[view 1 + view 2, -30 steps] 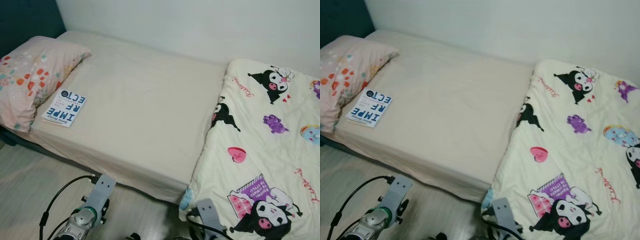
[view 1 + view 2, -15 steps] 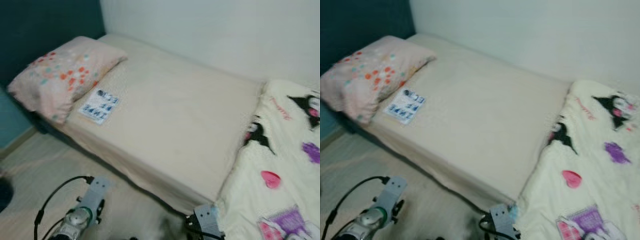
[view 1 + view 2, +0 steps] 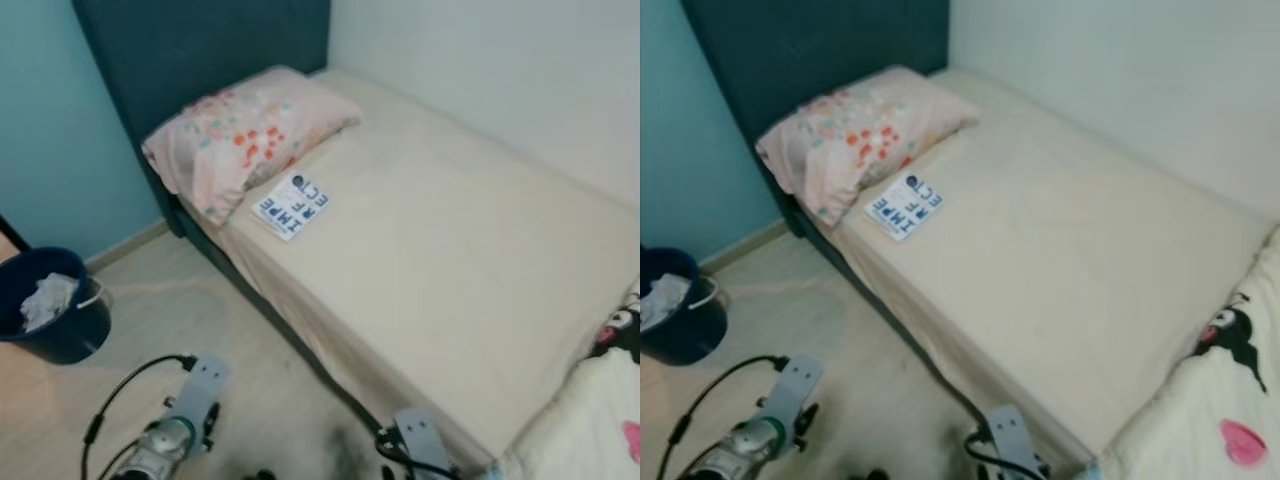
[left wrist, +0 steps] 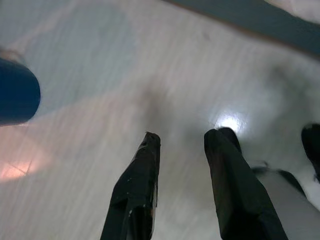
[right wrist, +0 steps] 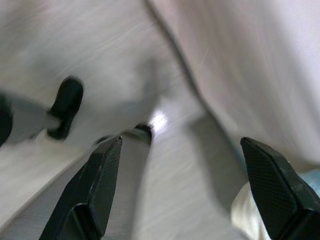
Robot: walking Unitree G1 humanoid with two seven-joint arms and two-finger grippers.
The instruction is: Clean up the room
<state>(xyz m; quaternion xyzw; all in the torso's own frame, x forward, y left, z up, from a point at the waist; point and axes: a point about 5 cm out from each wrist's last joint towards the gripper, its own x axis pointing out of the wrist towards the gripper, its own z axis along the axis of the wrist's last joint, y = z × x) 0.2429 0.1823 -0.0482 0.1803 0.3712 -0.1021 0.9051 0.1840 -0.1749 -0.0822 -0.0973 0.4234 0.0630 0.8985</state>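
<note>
1. Left gripper (image 4: 182,137): hanging low over the wood floor (image 3: 180,310), fingers parted with a moderate gap, nothing held. Right gripper (image 5: 182,145): also low, by the bed's near edge, jaws spread wide, empty.
2. Likely task item: book (image 3: 291,202) lying flat on the bed sheet (image 3: 450,230), far-left part of the mattress, just beside the pillow (image 3: 245,135), close to the left bed edge. Cover text is blue on white.
3. Handling guess: thin paperback, light, slightly flexible, glossy cover so probably slick. Lying flat on a soft sheet, no gap under it. Best to take it at the edge nearest the bed side, or slide it to overhang first, then pinch across the thickness.
4. Bucket (image 3: 50,305): dark blue, on the floor at far left, well apart from the bed, crumpled white stuff inside. Possibly the trash target.
5. Blanket (image 3: 1220,400) with cartoon print, right end of the bed. Soft, bulky.
6. Counts: one book, one pillow, one bucket, one blanket, two grippers.
</note>
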